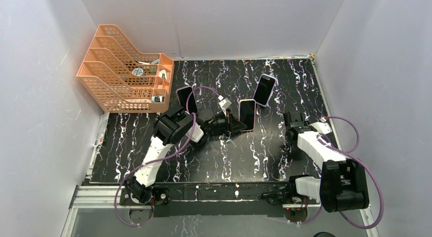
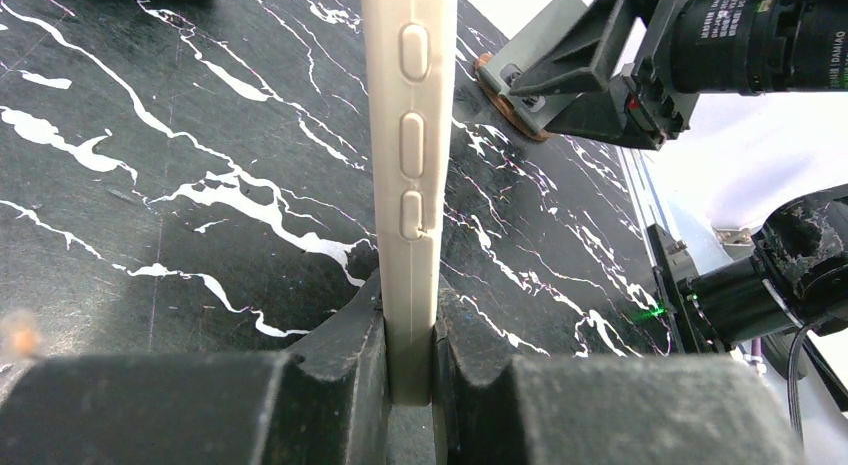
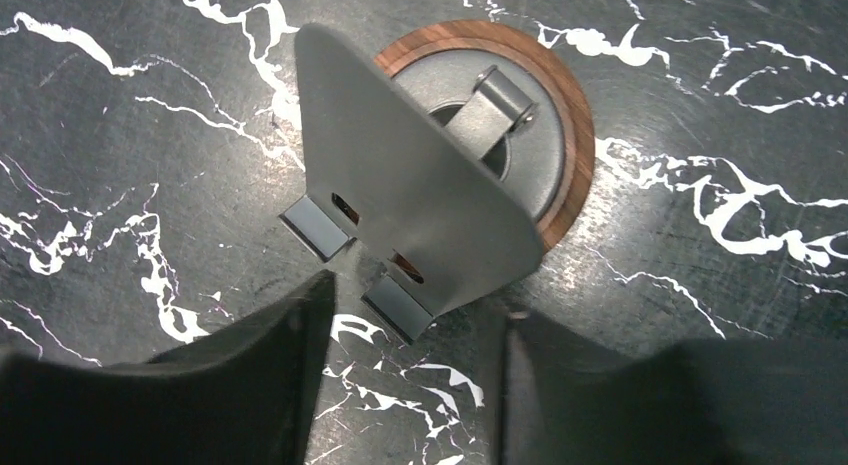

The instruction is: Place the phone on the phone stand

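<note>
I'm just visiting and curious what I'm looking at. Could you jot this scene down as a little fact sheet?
Left pincer: shut on a pale-cased phone
Right pincer: open, fingers either side of the stand's front lip, not gripping
Phone stand: grey metal plate on a wood-rimmed round base, nothing on it
Elsewhere: second phone, third phone, orange file tray at far left
Table: black with white veining
</note>
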